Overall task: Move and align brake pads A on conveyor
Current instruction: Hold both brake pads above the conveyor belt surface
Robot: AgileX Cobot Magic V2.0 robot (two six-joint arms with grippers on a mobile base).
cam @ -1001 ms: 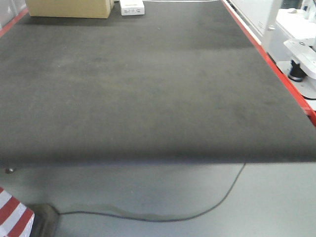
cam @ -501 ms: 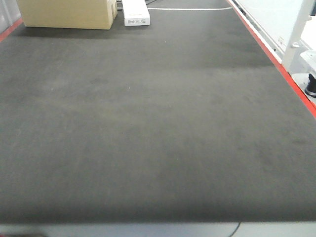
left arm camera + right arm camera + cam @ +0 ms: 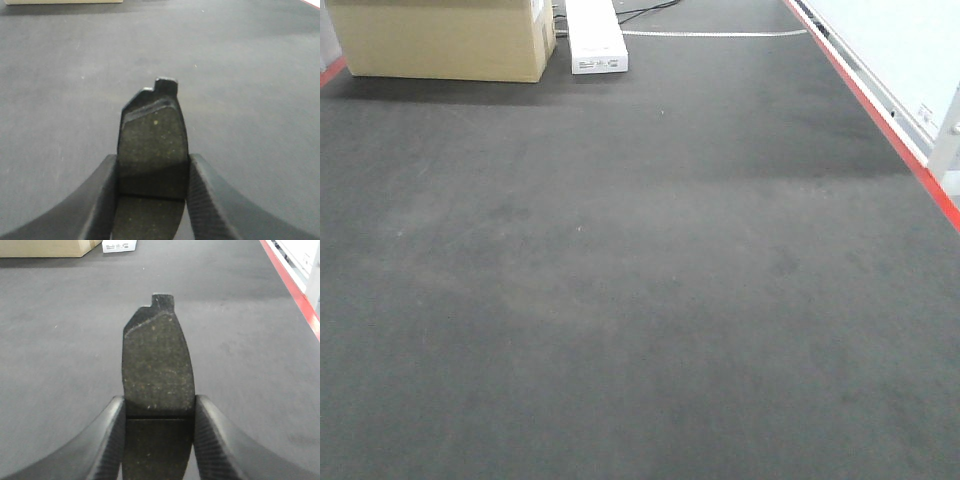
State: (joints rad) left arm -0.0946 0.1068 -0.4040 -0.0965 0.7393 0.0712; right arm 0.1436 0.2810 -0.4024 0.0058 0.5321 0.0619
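Left end effector (image 3: pixel 154 161): shown only by the left wrist view; its two dark ribbed fingers (image 3: pixel 102 200) are clamped on the long edges of one pad.
Left-held brake pad (image 3: pixel 154 145): gripped with its speckled dark face up and its stepped tab pointing away; a cross groove is seen between the fingers.
Right end effector (image 3: pixel 159 404): shown only by the right wrist view; it is likewise closed on the long edges of one pad.
Right-held brake pad (image 3: pixel 157 365): held the same way, tab at the far end, groove level with the fingertips.
Pad count: two are seen, one per wrist view; neither touches the belt.
Conveyor (image 3: pixel 640 300): a charcoal, felt-like surface lies beyond both pads and fills the front-facing view.
Red strip (image 3: pixel 880 115): one is seen along the right edge in the front-facing and right wrist views.
Cardboard box (image 3: pixel 440 40): one is set at the far left end of the belt.
White unit (image 3: pixel 595 40): one long unit lies just beside the box, on its right.
White cable (image 3: pixel 720 34): one is shown by the front-facing view only, running right from the white unit.
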